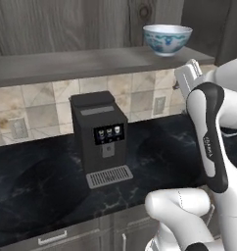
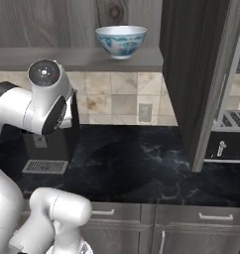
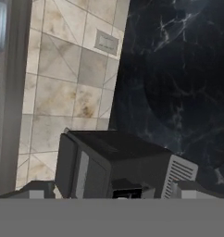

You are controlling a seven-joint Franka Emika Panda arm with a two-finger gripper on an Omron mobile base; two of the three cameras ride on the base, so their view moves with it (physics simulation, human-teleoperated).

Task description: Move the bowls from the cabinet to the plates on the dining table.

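At the left of the left base view you see the coffee machine standing on the black marble worktop, with the tiled wall behind it. Move right and up: the white bowl with blue pattern sits upright on the bottom shelf of the cabinet, at the upper right of that frame and top centre of the right base view. In the hand view your gripper has its fingertips spread wide apart at the bottom edge, holding nothing, in front of the coffee machine.
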